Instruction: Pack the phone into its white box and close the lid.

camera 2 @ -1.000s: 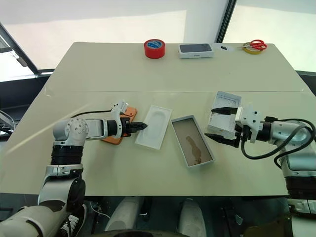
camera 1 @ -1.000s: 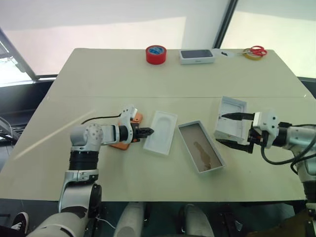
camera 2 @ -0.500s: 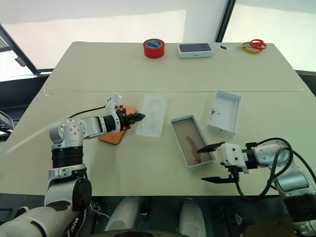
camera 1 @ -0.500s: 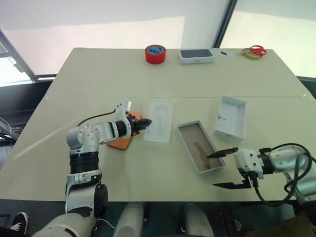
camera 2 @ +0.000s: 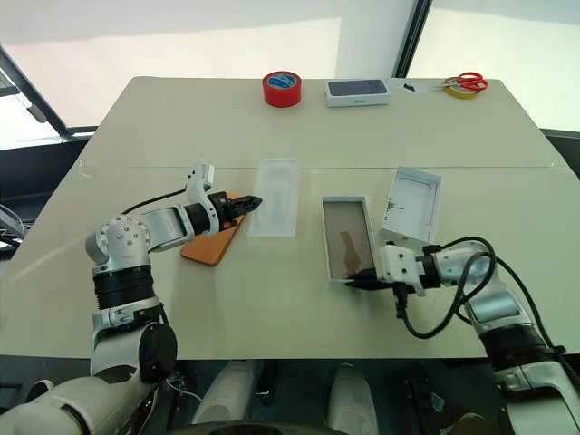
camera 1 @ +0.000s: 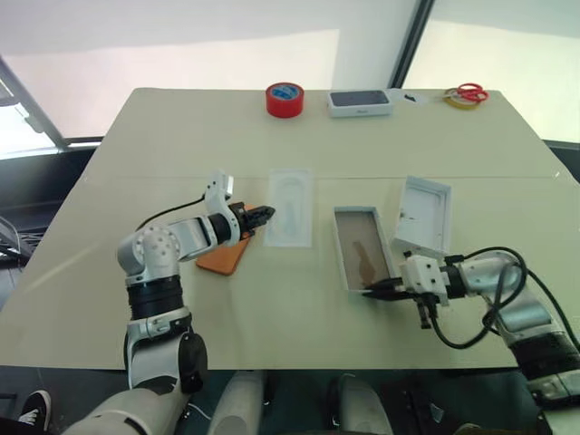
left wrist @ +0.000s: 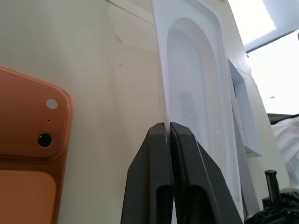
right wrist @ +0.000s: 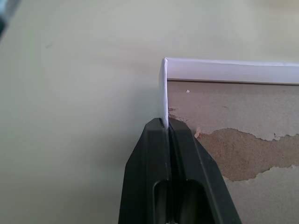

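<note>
A wide beige table (camera 1: pixel 181 145) carries everything. At its far edge lie a red tape roll (camera 1: pixel 285 99), a dark-topped white flat box (camera 1: pixel 361 102) and red-handled scissors (camera 1: pixel 468 93). Nearer, from left to right, are the orange phone (camera 1: pixel 225 256), a thin white insert (camera 1: pixel 291 207) held up by my left gripper, the white box (camera 1: pixel 362 259) with a brownish floor, and the lid (camera 1: pixel 424 216) just beside it.
</note>
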`<state>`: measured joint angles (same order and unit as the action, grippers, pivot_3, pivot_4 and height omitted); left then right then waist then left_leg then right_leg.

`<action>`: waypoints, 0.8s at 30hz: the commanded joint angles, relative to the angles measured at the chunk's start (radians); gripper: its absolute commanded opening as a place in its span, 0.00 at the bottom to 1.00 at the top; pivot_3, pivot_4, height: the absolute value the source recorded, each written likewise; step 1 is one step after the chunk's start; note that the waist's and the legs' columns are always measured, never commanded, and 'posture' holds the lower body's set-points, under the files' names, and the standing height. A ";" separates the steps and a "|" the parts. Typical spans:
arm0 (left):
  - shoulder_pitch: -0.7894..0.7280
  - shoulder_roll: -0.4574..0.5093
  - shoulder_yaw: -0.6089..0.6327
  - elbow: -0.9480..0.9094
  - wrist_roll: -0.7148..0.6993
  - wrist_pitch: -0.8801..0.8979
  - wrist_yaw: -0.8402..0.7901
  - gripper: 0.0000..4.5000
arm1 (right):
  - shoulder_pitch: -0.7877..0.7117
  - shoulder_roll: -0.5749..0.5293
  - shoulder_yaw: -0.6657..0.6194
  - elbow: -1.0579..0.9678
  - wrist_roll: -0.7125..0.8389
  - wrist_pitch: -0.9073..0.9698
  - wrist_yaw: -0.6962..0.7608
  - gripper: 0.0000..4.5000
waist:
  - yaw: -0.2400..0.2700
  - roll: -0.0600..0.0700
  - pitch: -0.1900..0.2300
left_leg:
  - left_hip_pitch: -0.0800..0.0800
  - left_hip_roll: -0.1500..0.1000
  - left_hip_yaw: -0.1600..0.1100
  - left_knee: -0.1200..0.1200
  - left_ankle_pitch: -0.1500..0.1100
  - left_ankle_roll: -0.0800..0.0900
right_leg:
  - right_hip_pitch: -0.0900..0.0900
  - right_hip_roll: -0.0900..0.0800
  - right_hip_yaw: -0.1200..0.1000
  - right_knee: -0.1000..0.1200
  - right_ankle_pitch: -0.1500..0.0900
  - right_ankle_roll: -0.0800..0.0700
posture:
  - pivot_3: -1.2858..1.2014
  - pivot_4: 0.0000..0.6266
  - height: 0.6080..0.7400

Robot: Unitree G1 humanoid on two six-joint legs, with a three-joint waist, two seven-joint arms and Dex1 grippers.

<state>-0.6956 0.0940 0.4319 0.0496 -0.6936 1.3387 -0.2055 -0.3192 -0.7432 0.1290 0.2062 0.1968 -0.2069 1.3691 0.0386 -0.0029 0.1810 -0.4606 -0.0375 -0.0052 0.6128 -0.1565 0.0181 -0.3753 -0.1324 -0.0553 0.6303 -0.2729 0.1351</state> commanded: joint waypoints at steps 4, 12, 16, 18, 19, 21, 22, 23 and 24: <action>-0.089 -0.046 0.045 -0.033 -0.056 -0.039 0.055 0.00 | -0.111 0.042 0.008 0.035 -0.008 -0.011 -0.025 0.01 | 0.002 0.000 0.000 | 0.000 0.000 0.000 0.000 0.000 0.000 | 0.001 0.000 0.000 0.000 0.000 0.000 | 0.52 0.24 1.00; -0.085 -0.068 0.001 -0.034 -0.054 -0.074 0.072 0.00 | -0.149 0.089 0.036 0.083 -0.050 -0.007 -0.072 0.50 | -0.001 -0.001 0.000 | 0.000 -0.001 0.000 0.000 0.000 0.000 | 0.001 0.001 0.000 0.000 0.001 0.001 | 0.52 0.24 1.00; -0.058 -0.082 -0.033 -0.051 -0.048 -0.068 0.087 0.00 | -0.126 0.062 -0.024 0.016 0.032 0.098 -0.074 0.73 | 0.001 0.000 0.000 | 0.000 -0.001 0.000 0.000 0.000 0.000 | 0.001 0.001 0.000 0.000 0.001 0.001 | 0.52 0.24 1.00; -0.031 -0.108 -0.058 -0.071 -0.049 -0.062 0.098 0.00 | -0.107 0.017 -0.085 -0.008 0.084 0.167 -0.071 0.73 | 0.004 -0.001 0.000 | 0.000 -0.001 0.000 0.000 0.000 0.000 | 0.001 0.000 0.000 0.000 0.001 0.001 | 0.52 0.24 1.00; -0.017 -0.119 -0.070 -0.080 -0.049 -0.061 0.101 0.00 | -0.095 -0.003 -0.110 -0.014 0.101 0.189 -0.069 0.73 | 0.005 -0.001 0.000 | 0.000 -0.001 0.000 0.000 0.000 0.000 | 0.001 0.000 0.000 0.000 0.001 0.001 | 0.52 0.24 1.00; 0.005 -0.150 -0.086 -0.093 -0.045 -0.069 0.121 0.00 | -0.067 -0.046 -0.155 -0.008 0.110 0.189 -0.074 0.73 | 0.006 -0.001 0.000 | 0.000 -0.002 0.000 0.001 0.000 0.000 | 0.002 0.000 0.000 0.000 0.001 0.001 | 0.52 0.24 1.00; 0.014 -0.166 -0.090 -0.095 -0.049 -0.076 0.124 0.00 | -0.055 -0.067 -0.176 0.002 0.113 0.191 -0.076 0.73 | 0.004 -0.001 0.000 | 0.000 -0.002 0.000 0.001 0.000 0.001 | 0.002 -0.001 0.000 -0.001 0.001 0.001 | 0.52 0.24 1.00; 0.021 -0.184 -0.095 -0.094 -0.049 -0.080 0.132 0.00 | -0.044 -0.086 -0.198 0.018 0.111 0.179 -0.081 0.73 | 0.003 -0.001 0.000 | 0.000 -0.001 0.000 0.001 0.000 0.000 | 0.002 -0.001 0.000 -0.001 0.001 0.001 | 0.52 0.24 1.00; 0.031 -0.198 -0.107 -0.092 -0.044 -0.085 0.135 0.00 | -0.036 -0.100 -0.217 0.033 0.107 0.169 -0.089 0.73 | 0.002 -0.001 0.000 | 0.000 -0.001 0.000 0.000 0.000 0.000 | 0.001 0.000 0.000 -0.001 0.000 0.001 | 0.52 0.24 1.00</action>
<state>-0.6630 -0.0908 0.3616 -0.0029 -0.7287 1.2727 -0.0767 -0.3593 -0.8244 -0.0431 0.2298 0.2889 -0.0227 1.2912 0.0405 -0.0037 0.1815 -0.4606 -0.0381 -0.0053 0.6131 -0.1567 0.0186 -0.3740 -0.1326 -0.0554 0.6292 -0.2725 0.1357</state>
